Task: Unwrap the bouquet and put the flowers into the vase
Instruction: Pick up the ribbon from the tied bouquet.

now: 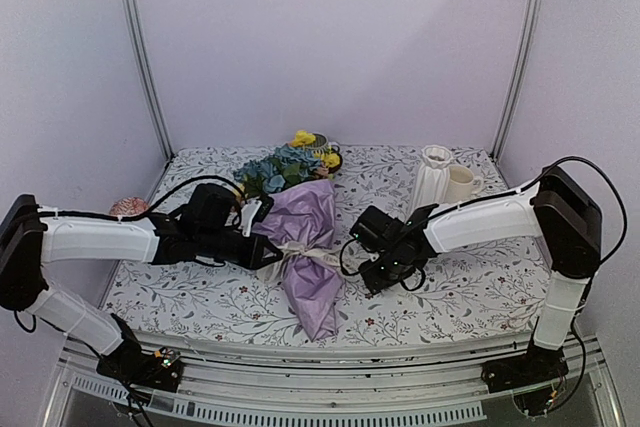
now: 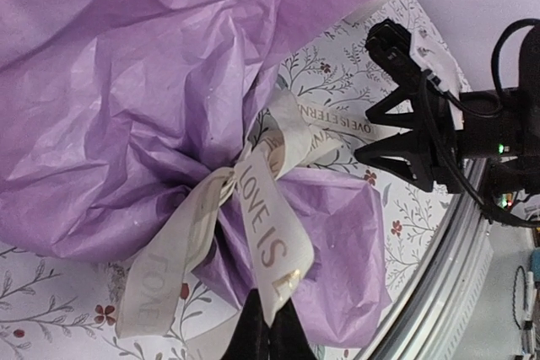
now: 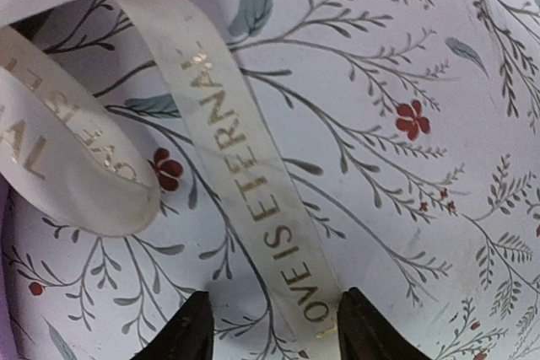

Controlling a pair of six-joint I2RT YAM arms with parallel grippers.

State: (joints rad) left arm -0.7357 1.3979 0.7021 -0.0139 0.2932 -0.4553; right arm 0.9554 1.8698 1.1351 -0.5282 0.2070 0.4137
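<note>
Fingers first, from the top view: left fingers pressed shut at the tied waist of the bouquet of artificial flowers in crinkled lilac-pink paper, flat on the floral-printed tabletop between the two arms. Right fingers just beside the waist on the other side, near a tail of the cream printed ribbon. Blue, yellow and orange blooms pointing toward the back wall. Tall white ribbed ceramic vase upright at back right, well apart from the bouquet, cream mug just beside it.

Left wrist view: left fingers closed together, tips meeting one ribbon tail; cannot tell whether pinched. Bow knotted around the gathered paper of the bouquet. Right fingers parted, aimed at the other tail on the tabletop.

Right wrist view: right fingers moderately apart, straddling a flat ribbon tail on the tabletop, gap visible only on the left side. Ribbon loop at left.
</note>
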